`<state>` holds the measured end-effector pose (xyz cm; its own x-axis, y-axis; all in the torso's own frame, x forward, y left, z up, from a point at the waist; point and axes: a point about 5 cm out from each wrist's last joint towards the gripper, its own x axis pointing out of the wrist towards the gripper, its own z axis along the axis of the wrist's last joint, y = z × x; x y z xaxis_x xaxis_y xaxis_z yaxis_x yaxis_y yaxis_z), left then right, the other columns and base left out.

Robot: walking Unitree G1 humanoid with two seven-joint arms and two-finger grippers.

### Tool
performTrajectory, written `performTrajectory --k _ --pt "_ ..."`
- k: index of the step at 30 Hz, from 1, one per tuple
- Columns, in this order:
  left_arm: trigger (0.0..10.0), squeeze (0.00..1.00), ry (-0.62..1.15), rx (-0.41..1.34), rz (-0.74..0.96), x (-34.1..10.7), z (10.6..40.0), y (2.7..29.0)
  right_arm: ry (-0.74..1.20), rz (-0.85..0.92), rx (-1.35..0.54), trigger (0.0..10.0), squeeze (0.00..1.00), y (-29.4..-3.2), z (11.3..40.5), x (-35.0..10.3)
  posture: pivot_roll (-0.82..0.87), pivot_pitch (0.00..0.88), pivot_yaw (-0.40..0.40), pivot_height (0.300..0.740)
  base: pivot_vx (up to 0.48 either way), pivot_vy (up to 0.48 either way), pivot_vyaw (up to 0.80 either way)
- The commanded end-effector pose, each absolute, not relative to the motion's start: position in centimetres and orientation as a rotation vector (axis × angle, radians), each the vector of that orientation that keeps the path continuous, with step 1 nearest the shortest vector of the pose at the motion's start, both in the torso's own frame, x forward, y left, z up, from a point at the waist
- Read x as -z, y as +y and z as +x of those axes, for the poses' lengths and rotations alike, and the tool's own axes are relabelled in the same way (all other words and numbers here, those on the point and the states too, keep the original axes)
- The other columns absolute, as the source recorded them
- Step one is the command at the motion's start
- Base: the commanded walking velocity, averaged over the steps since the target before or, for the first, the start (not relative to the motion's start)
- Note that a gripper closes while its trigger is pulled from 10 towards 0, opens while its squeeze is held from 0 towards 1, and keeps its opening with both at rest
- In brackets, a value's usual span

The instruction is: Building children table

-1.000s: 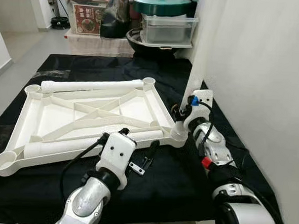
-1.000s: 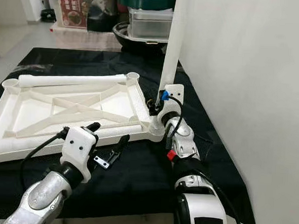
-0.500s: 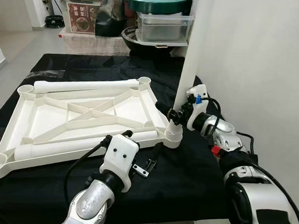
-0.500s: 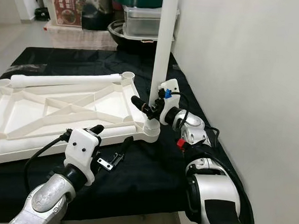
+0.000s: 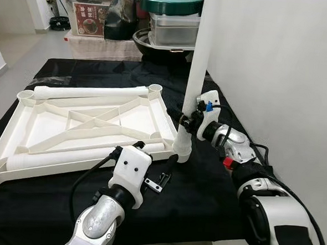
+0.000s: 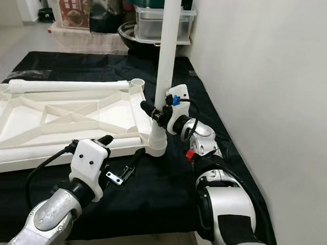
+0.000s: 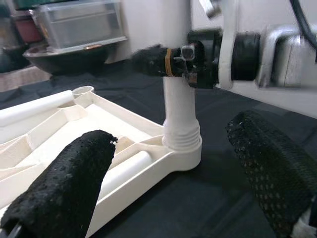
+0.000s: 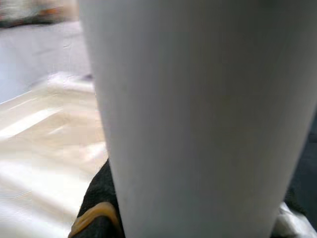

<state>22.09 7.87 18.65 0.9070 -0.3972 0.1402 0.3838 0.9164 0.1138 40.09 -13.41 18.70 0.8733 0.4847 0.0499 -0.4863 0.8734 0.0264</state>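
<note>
The white tabletop lies upside down on a black cloth. A white leg stands upright in its near right corner socket. My right gripper is shut on this leg just above the socket, also seen as the right gripper. The leg is very close in the right wrist view, with a black finger against it. My left gripper hangs open in front of the tabletop's near edge, facing the socket. Two loose legs lie on the tabletop, one along the far edge, one along the near edge.
A white wall runs close along the right side. Behind the table stand a green-lidded pot, a plastic box, a black wok and a red carton. The black cloth's front edge is near me.
My right forearm has swung from below the leg to its right side. The leg and the tabletop's corner have slid a little to the left. The left gripper has barely moved.
</note>
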Motion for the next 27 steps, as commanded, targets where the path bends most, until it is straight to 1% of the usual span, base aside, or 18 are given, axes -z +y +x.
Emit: performTrajectory --k 1,2,4,6,7,8,9,11,12,13,16,17,18,19,22,23,24,27 --pt "10.0 0.0 -0.17 0.392 0.096 -18.7 22.3 8.2 -0.069 0.057 -0.304 0.0 0.0 -14.7 40.3 -18.7 0.13 0.002 -0.047 0.74 0.0 0.0 0.0" --pt "10.0 0.0 -0.171 0.391 0.098 -18.7 22.4 8.3 -0.068 0.055 -0.239 0.0 0.0 -15.1 40.2 -18.5 0.13 0.002 -0.047 0.74 0.0 0.0 0.0" --pt "10.0 0.0 -0.171 0.391 0.099 -18.7 22.4 8.3 -0.067 0.055 -0.211 0.0 0.0 -15.2 40.2 -18.4 0.13 0.002 -0.047 0.74 0.0 0.0 0.0" --pt "10.0 0.0 -0.173 0.392 0.106 -18.7 22.5 8.4 -0.003 0.048 0.087 0.0 0.0 -16.1 39.0 -16.7 0.12 0.0 -0.039 0.74 0.0 0.0 0.0" --pt "10.0 0.0 -0.173 0.392 0.106 -18.7 22.5 8.4 -0.003 0.048 0.087 0.0 0.0 -16.1 39.0 -16.7 0.12 0.0 -0.039 0.74 0.0 0.0 0.0" --pt "10.0 0.0 -0.174 0.392 0.108 -18.7 22.6 8.4 0.02 0.05 0.203 0.0 0.0 -16.5 38.3 -16.2 0.12 0.0 -0.039 0.74 0.0 0.0 0.0" --pt "10.0 0.0 -0.175 0.393 0.11 -18.7 22.6 8.4 0.044 0.066 0.271 0.0 0.0 -16.2 37.6 -15.7 0.12 0.0 -0.038 0.74 0.0 0.0 0.0" --pt "10.0 0.0 -0.177 0.399 0.113 -18.7 22.6 8.3 0.059 0.099 0.287 0.0 0.0 -14.8 37.0 -15.6 0.12 0.0 -0.039 0.74 0.0 0.0 0.0" --pt "10.0 0.0 -0.177 0.399 0.113 -18.7 22.6 8.3 0.059 0.099 0.287 0.0 0.0 -14.8 37.0 -15.6 0.12 0.0 -0.039 0.74 0.0 0.0 0.0" --pt "10.0 0.0 -0.178 0.402 0.116 -18.6 22.6 8.2 0.064 0.112 0.286 0.0 0.0 -14.2 36.9 -15.6 0.12 0.0 -0.039 0.74 0.0 0.0 0.0" --pt "10.0 0.0 -0.178 0.402 0.116 -18.6 22.6 8.2 0.064 0.112 0.286 0.0 0.0 -14.2 36.9 -15.6 0.12 0.0 -0.039 0.74 0.0 0.0 0.0" --pt "10.0 0.0 -0.176 0.405 0.121 -18.6 22.6 8.2 0.043 0.156 0.237 10.0 0.0 -13.0 37.1 -16.0 0.12 0.0 -0.038 0.74 0.0 0.0 0.0" --pt "10.0 0.0 -0.174 0.408 0.123 -18.4 22.5 8.1 -0.026 0.159 0.167 10.0 1.0 -12.2 37.4 -16.6 0.12 0.0 -0.042 0.74 0.0 0.0 0.0" --pt "10.0 0.0 -0.172 0.409 0.124 -18.4 22.5 8.1 -0.078 0.141 0.135 10.0 1.0 -12.0 37.4 -16.9 0.12 0.0 -0.042 0.74 0.0 0.0 0.0" --pt "10.0 0.0 -0.174 0.413 0.132 -18.3 22.5 8.0 -0.119 0.12 0.074 10.0 1.0 -12.3 37.6 -17.0 0.12 0.0 -0.047 0.74 0.0 0.0 0.0" --pt "10.0 0.0 -0.174 0.413 0.131 -18.3 22.5 8.0 -0.118 0.123 0.006 10.0 0.0 -12.4 37.6 -16.8 0.11 0.0 -0.04 0.74 0.0 0.0 0.0" --pt "10.0 0.0 -0.174 0.413 0.131 -18.3 22.5 8.0 -0.118 0.123 0.006 10.0 0.0 -12.4 37.6 -16.8 0.11 0.0 -0.04 0.74 0.0 0.0 0.0" --pt "10.0 0.0 -0.172 0.415 0.128 -18.3 22.5 7.9 -0.13 0.031 -0.11 10.0 0.0 -13.1 37.3 -16.6 0.11 0.0 -0.043 0.74 0.0 0.0 0.0"
